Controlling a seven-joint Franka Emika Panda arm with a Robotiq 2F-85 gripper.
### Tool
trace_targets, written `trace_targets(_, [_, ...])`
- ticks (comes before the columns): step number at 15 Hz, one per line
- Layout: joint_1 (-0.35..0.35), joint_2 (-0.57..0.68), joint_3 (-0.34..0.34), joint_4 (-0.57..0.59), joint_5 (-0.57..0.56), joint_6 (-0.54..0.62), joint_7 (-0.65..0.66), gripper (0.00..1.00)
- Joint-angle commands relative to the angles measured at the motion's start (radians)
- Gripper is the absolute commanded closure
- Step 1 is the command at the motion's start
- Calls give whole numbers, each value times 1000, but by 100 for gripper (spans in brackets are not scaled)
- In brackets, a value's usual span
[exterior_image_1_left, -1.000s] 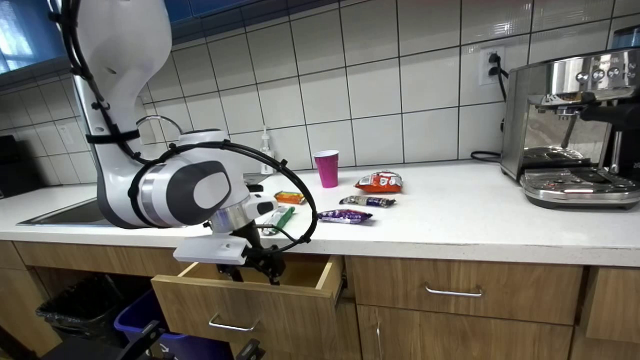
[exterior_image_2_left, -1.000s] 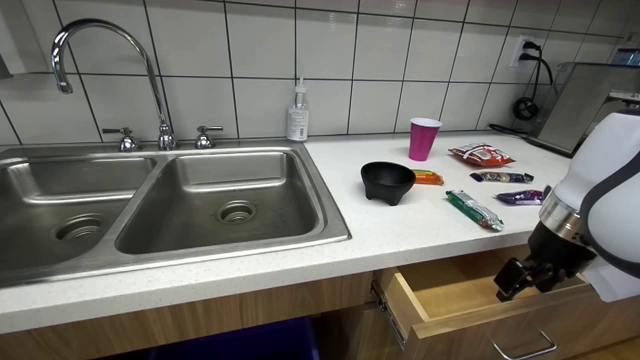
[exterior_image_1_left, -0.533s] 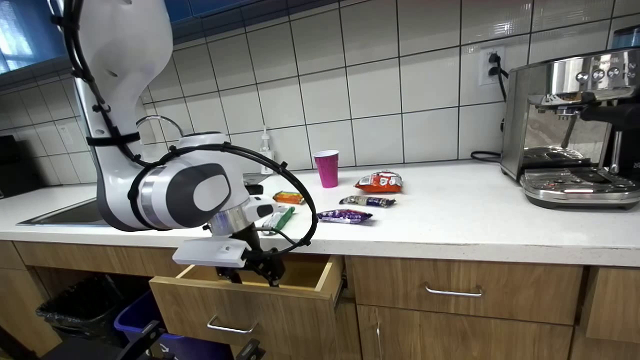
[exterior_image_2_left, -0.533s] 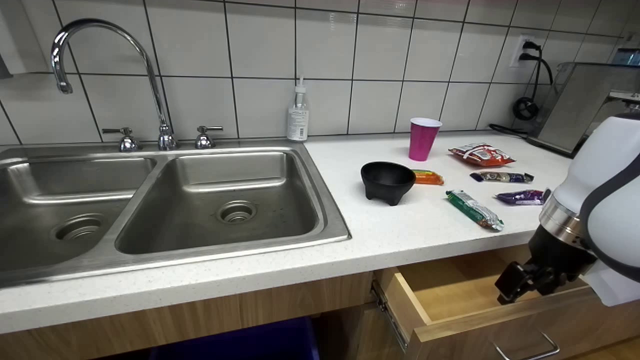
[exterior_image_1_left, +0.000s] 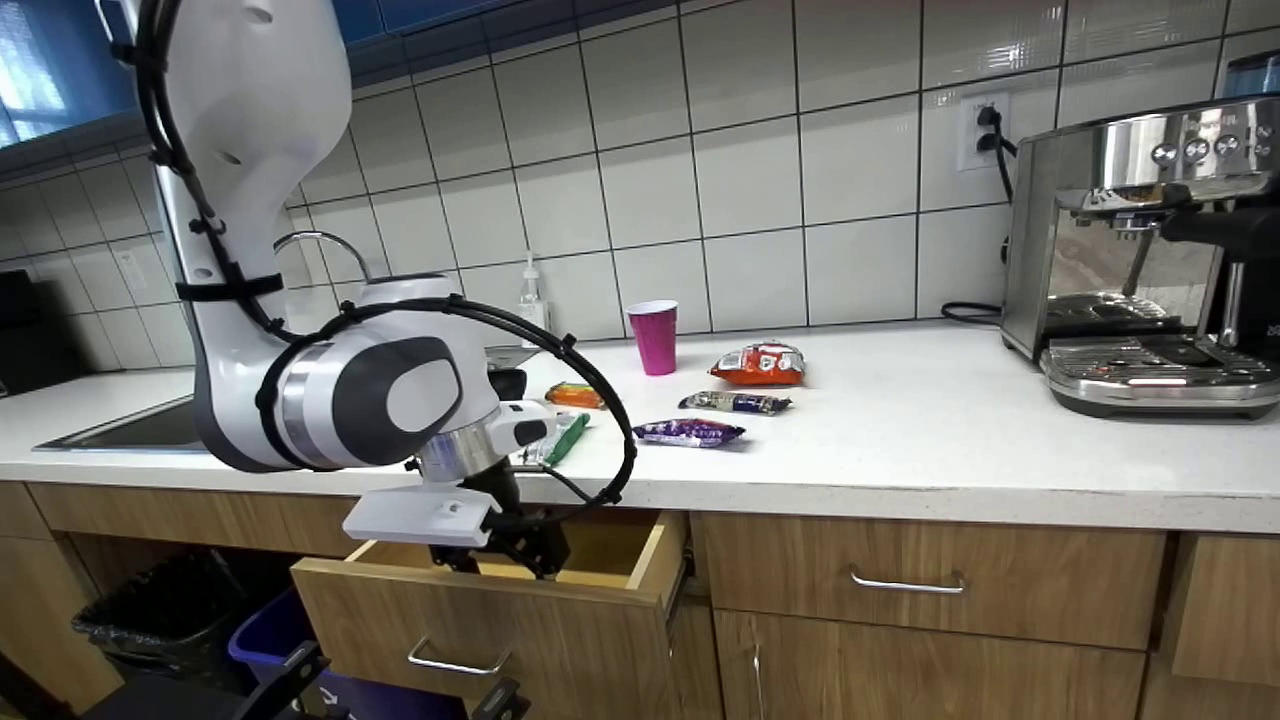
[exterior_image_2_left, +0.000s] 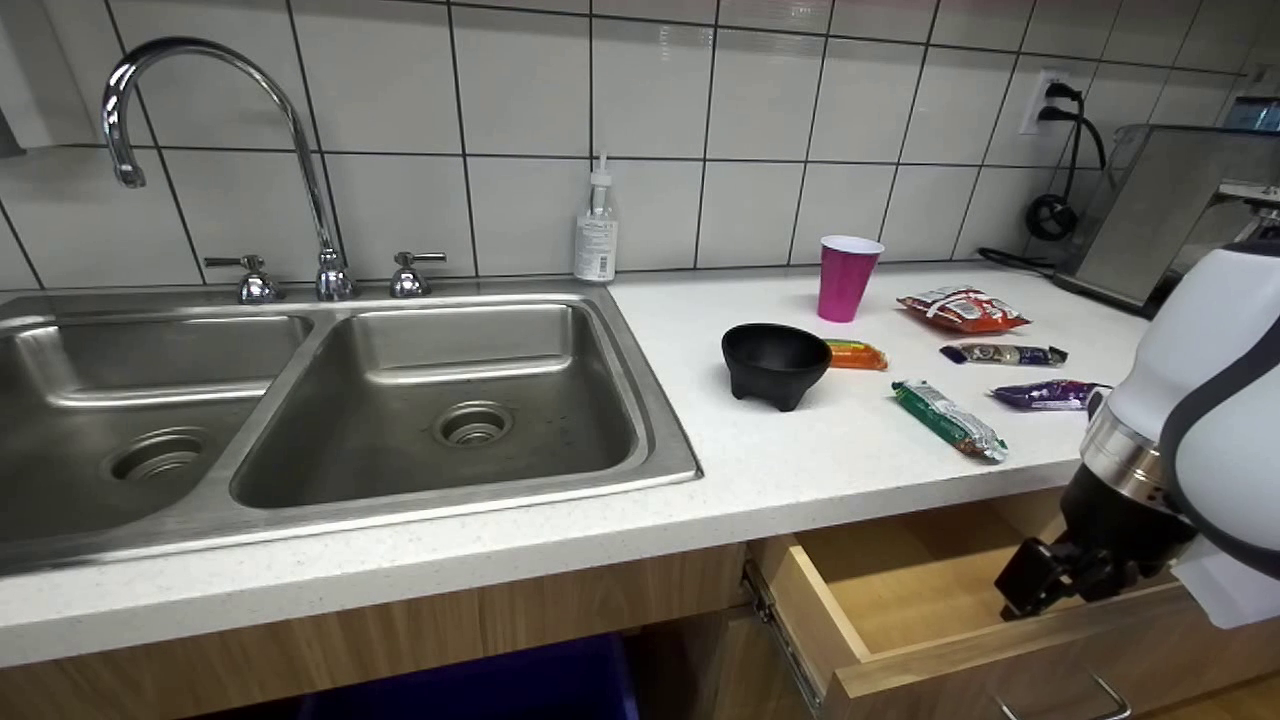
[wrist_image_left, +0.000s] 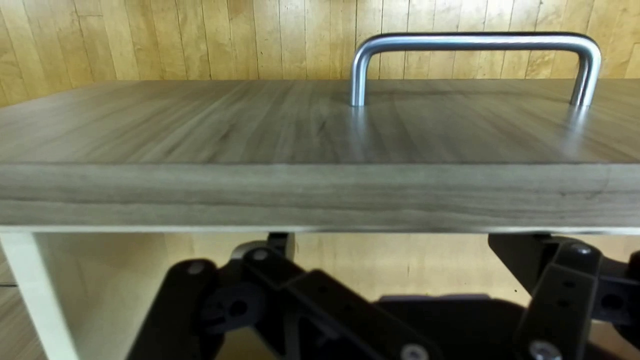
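The tool (exterior_image_1_left: 502, 564), wide and holding nothing, hangs partly inside the open drawer (exterior_image_2_left: 890, 590), just behind its front panel (wrist_image_left: 280, 130), whose long axis parallels the tool's spread, contact unclear.

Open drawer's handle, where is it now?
In the wrist view, the handle is at upper right, on the outside of the drawer front, opposite the hand.

A kitchen, as its double sink (exterior_image_2_left: 290, 400) and espresso machine (exterior_image_1_left: 1145, 255) show.
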Motion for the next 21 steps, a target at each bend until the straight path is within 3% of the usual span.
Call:
trace_targets(1, [17,22,-15,1,-11,-13,-4,0])
trace_targets(21, [2,28,-16,-2,-63,-48,-48,0])
